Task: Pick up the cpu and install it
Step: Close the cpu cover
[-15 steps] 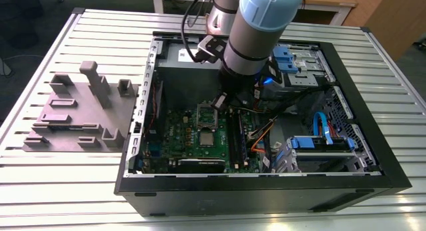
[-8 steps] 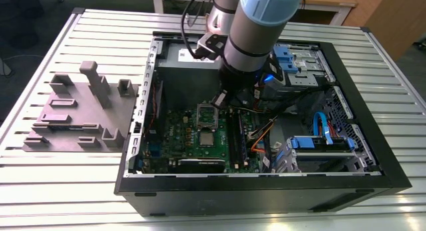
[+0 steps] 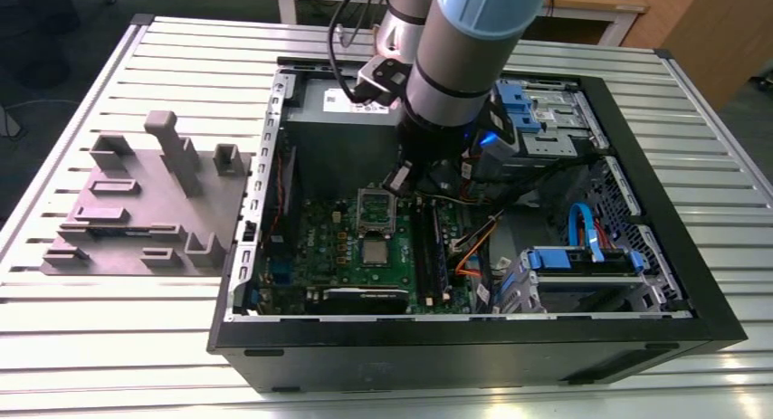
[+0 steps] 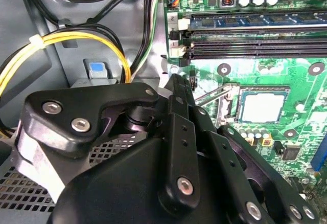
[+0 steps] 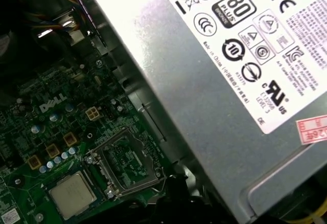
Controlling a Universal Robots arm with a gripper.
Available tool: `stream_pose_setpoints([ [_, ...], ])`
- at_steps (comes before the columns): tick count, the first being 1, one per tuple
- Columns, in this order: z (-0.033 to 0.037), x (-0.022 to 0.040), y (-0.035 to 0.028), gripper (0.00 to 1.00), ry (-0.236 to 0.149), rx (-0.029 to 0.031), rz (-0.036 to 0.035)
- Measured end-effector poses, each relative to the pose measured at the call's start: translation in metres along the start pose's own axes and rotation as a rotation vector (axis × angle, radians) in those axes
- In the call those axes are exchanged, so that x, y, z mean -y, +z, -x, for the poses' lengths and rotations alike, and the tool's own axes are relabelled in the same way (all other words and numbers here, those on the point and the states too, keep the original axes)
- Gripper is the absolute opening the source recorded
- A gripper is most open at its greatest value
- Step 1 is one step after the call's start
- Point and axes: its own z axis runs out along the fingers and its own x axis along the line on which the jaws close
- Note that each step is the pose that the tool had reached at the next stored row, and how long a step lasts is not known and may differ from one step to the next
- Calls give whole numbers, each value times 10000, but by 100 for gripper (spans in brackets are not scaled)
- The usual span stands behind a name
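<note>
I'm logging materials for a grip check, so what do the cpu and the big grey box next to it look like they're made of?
The cpu seems to have a brushed, pale silver-grey metal top: flat, with a dull sheen, on the green board. The grey box looks like matte sheet metal, judging by its folded edges and soft glare, with a white paper-like label.

Bright even light, glare on grey metal box (image 5: 214, 81), soft shadows

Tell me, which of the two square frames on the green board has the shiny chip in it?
The one farther from the gripper: the cpu lies there, silver-topped. The open frame beside it shows only green board inside.
</note>
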Motion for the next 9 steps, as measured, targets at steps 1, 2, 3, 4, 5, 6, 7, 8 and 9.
stream_pose_setpoints([
  [1, 0, -1, -4, 10, 2, -14, -10],
  [2, 1, -2, -8, 10, 4, -32, -23],
  [3, 1, -3, -10, 10, 7, -60, -42],
  [4, 0, -4, -11, 10, 12, -103, -73],
  [5, -1, -5, -13, 10, 17, -154, -107],
  [6, -1, -6, -14, 10, 21, -209, -145],
  [7, -2, -7, -15, 10, 27, -260, -180],
  [8, -2, -7, -18, 10, 28, -288, -200],
  [9, -2, -8, -22, 10, 29, -299, -206],
])
